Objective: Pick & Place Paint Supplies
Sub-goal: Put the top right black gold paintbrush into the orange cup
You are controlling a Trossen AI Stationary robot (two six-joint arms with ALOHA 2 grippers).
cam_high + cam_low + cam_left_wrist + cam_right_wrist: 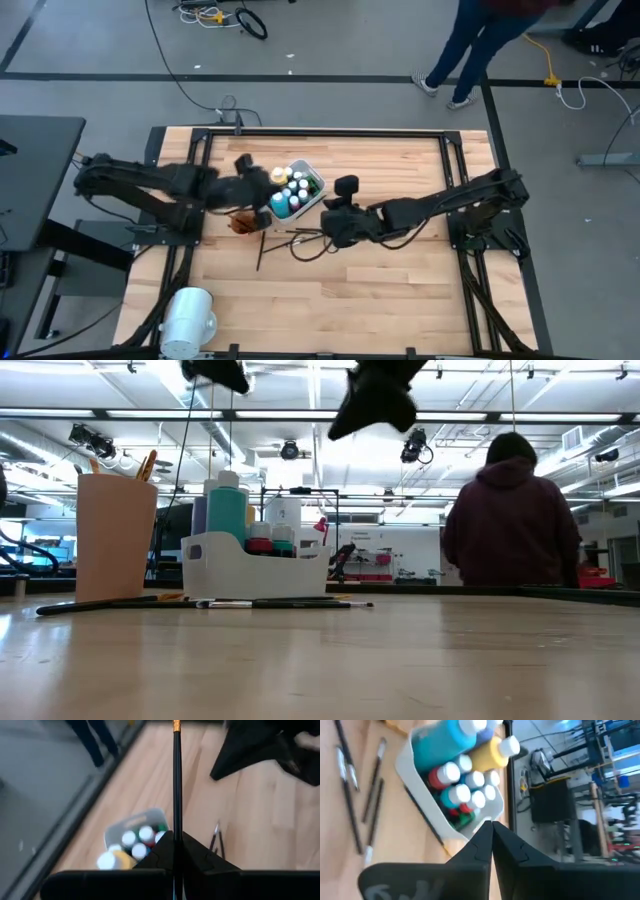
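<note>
My left gripper [176, 837] is shut on a thin black brush [176, 780] above the white tub [312, 180]. The tub holds several white-capped paint bottles [451, 772] in blue, yellow, red and green. A peach cup [115, 535] with brush ends sticking out stands on the table left of the tub. More dark brushes [275, 240] lie flat on the wood near the tub. My right gripper [492, 827] is shut with nothing in it and hangs above the table just right of the tub. In the low view both grippers hang at the top: left [215, 372], right [375, 400]. My left gripper pinches the brush's black handle [176, 825] between its two fingers. The brush lies along the fingers and sticks out beyond their tips, its gold ferrule [176, 725] at the far end. It is lifted clear of the table and the tub.
A large white cylinder [188, 318] lies at the table's near left corner. Bare wood spreads over the near and right parts of the table [400, 290]. A person [510, 520] stands beyond the far edge.
</note>
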